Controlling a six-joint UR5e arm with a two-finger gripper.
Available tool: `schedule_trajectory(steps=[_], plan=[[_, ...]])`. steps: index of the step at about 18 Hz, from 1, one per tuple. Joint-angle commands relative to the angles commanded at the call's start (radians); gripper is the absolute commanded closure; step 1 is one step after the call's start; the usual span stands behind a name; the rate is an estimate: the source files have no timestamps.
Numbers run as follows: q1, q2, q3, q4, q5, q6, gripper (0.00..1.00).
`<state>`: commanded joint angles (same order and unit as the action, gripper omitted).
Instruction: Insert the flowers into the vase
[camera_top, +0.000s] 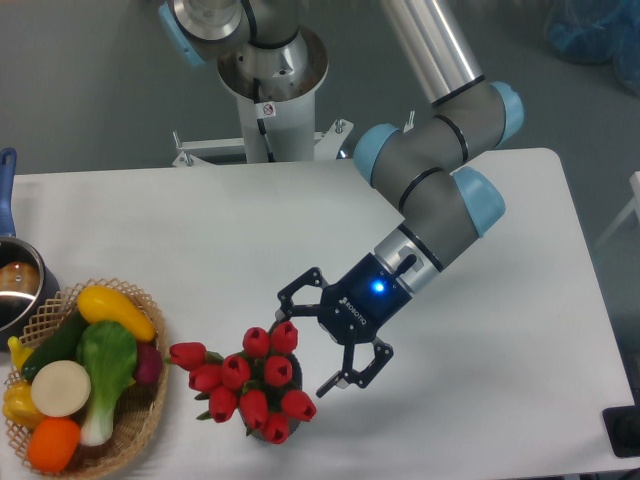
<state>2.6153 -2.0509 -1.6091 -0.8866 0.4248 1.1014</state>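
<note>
The flowers (250, 385) are a bunch of red tulip buds, packed in a loose cluster, one bud leaning out to the left with a bit of green leaf beneath. They stand in the vase (262, 434), of which only a dark sliver shows under the blooms, near the front edge of the white counter (300, 230).

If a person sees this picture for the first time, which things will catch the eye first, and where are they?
First, the bright red flowers low in the middle of the white table; they seem to stand in the vase, which they almost hide. Next, the gripper with its blue light, fingers spread wide just right of the blooms. At the lower left, a wicker basket of colourful vegetables.
</note>
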Motion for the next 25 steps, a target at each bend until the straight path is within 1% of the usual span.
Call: schedule_trajectory(steps=[3,6,8,10,11,12,16,19,21,23,25], plan=[[0.020,0.035,0.000,0.000,0.049,0.000,0.00],[0.046,0.075,-0.002,0.000,0.138,0.000,0.00],[0.051,0.104,0.002,0.000,0.248,0.000,0.00],[0.052,0.130,0.008,0.000,0.397,0.012,0.00],[0.051,0.147,0.009,0.000,0.504,0.049,0.00],[0.051,0.155,0.005,0.000,0.564,0.075,0.00],[0.051,0.158,0.011,0.000,0.721,0.127,0.00],[0.049,0.163,0.014,-0.005,0.840,0.135,0.00],[0.048,0.161,0.014,-0.008,0.887,0.135,0.00],[0.052,0.158,0.009,-0.009,0.908,0.140,0.00],[0.066,0.156,0.012,-0.014,0.943,0.172,0.00]])
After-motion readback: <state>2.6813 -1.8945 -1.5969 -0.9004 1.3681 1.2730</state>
